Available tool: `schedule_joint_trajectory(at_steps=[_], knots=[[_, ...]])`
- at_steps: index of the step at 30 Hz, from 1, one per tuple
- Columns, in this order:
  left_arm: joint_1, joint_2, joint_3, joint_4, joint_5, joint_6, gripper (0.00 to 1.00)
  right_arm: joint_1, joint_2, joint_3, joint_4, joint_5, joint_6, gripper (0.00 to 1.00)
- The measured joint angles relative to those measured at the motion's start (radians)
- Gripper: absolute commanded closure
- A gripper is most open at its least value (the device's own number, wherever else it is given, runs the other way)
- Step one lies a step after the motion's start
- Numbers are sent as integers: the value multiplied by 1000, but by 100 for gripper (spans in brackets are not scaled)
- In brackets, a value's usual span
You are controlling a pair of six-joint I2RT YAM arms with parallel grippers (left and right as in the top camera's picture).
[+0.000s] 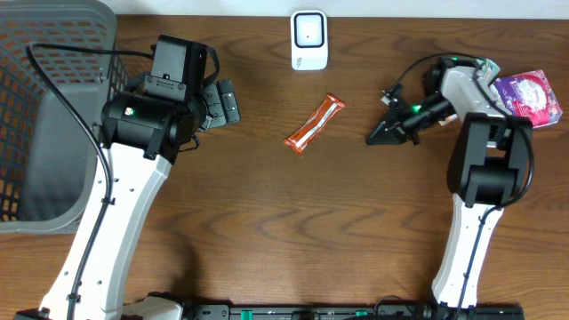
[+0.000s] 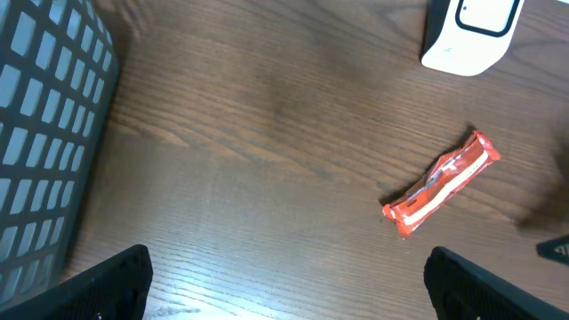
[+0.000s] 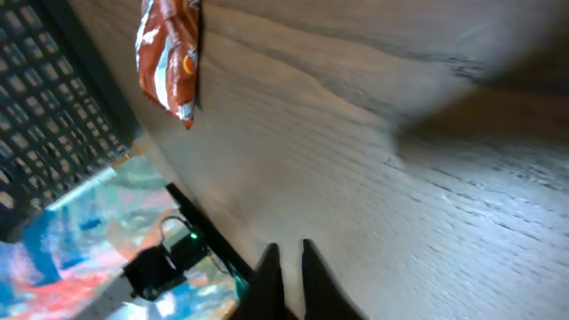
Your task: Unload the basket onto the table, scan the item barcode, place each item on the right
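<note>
The item, an orange snack wrapper (image 1: 314, 124), lies flat on the wooden table between both arms; no barcode shows on it. In the left wrist view the wrapper (image 2: 442, 182) lies ahead and to the right of my left gripper (image 2: 289, 289), which is wide open over bare wood. A white scanner (image 1: 308, 40) stands at the back, its base also in the left wrist view (image 2: 469, 31). My right gripper (image 1: 380, 135) hangs right of the wrapper, apart from it. Its fingers (image 3: 286, 253) stand almost together with only a thin slit and hold nothing; the wrapper (image 3: 169, 53) is far ahead.
A grey plastic basket (image 1: 53, 53) fills the left side of the table, its mesh wall (image 2: 44, 133) close to my left gripper. A purple packet (image 1: 528, 96) lies at the far right behind the right arm.
</note>
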Motion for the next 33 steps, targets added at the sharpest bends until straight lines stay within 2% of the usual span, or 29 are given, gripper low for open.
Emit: schedule_joint_trajectory(at_steps=[3,5,8,9,11,12,13,17,20,22,27,33], knots=[[0,0,0,0,0,0,2,22,-28,0,27,1,-15,81],[0,0,0,0,0,0,2,51,-59,0,62,4,-14,73],[0,0,0,0,0,0,2,110,-121,0,141,40,26,69],[0,0,0,0,0,0,2,133,-145,0,172,66,55,64],[0,0,0,0,0,0,2,190,-201,0,245,179,143,39],[0,0,0,0,0,0,2,216,-223,0,269,238,183,23],[0,0,0,0,0,0,2,245,-244,0,290,304,223,2],[0,0,0,0,0,0,2,359,-296,0,365,558,367,1],[0,0,0,0,0,0,2,433,-298,0,413,664,425,3],[0,0,0,0,0,0,2,475,-298,0,438,708,449,13],[0,0,0,0,0,0,2,555,-298,0,543,772,479,6],[0,0,0,0,0,0,2,614,-291,-8,557,977,582,8]])
